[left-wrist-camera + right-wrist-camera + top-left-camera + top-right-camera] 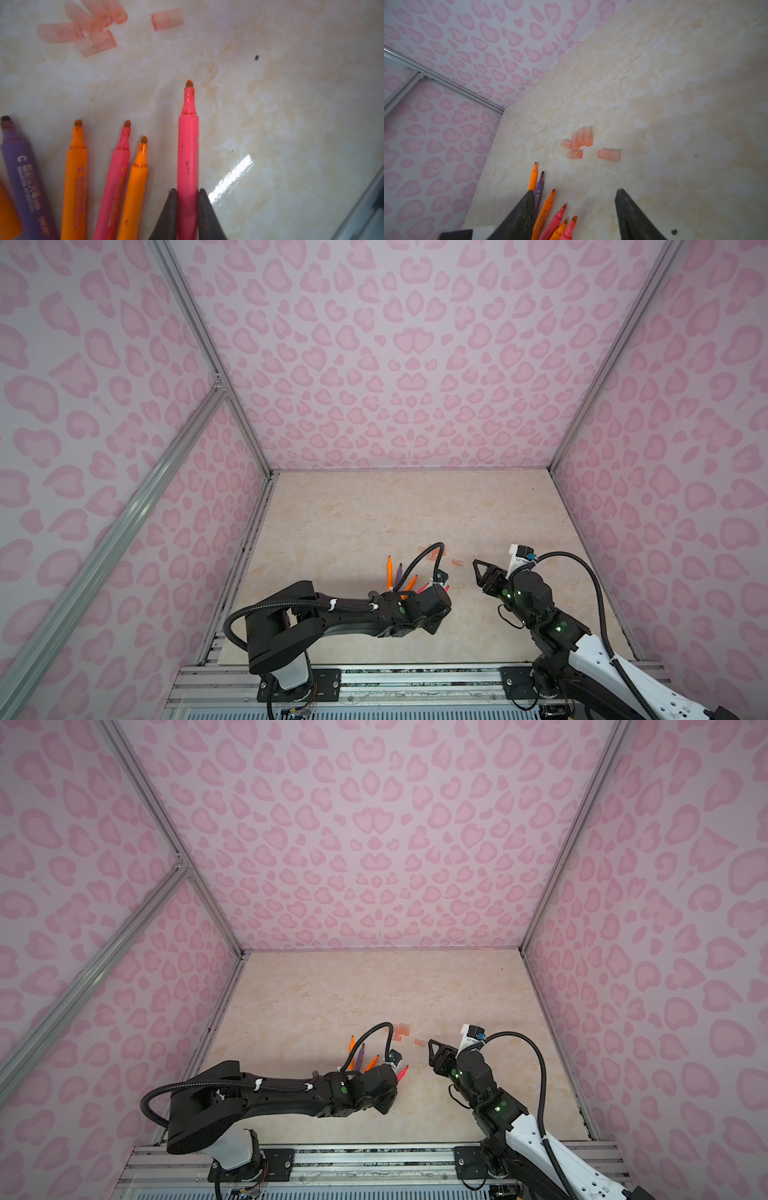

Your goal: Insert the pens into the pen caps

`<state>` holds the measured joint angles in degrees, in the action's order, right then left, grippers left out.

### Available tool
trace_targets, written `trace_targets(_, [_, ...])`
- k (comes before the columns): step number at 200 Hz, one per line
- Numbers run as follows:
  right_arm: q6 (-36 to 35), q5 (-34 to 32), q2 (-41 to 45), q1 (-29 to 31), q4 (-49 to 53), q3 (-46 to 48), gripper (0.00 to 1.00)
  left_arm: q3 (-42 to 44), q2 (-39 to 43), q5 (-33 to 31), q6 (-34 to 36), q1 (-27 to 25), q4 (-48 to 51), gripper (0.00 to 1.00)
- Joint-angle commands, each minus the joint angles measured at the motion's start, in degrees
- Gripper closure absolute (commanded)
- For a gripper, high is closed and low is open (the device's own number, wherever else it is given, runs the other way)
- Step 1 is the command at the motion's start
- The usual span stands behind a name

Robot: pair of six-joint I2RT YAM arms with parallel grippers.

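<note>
While the left gripper [188, 193] clamps a slim pink-red marker pen [188, 145] by its barrel, the other pens [75, 176] fan just beside it. The right gripper [575, 191] hangs parted and empty near short translucent orange-pink caps [579, 139]; bare cream marbled tabletop [675, 104] spreads beyond to the far wall [395, 364].

- left arm [345, 610]: matte black links, white base shell, ribbed cable [227, 624].
- right arm [536, 605]: black joints, green lights, white forearm.
- right gripper [574, 192]: dark wedge fingers.
</note>
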<state>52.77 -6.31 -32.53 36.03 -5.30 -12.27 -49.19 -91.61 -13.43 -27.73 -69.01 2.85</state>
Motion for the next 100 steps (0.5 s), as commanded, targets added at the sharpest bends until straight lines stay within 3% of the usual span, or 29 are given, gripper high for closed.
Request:
trace_targets(1, [7.5,-1.1,5.0,1.2,-3.9,2.8,0.37,-1.9,2.8,0.3,2.4,0.0,-0.4,0.90])
trace_targets(49, [10.5,-1.0,14.2,2.8,-1.9,4.7,0.40,-2.8,7.4,3.9,4.3,-0.1,-2.2,0.91])
trace_targets(100, [10.5,3.4,3.9,3.5,-10.9,3.5,0.42,-3.4,9.0,4.0,4.5,-0.3,-2.8,0.91])
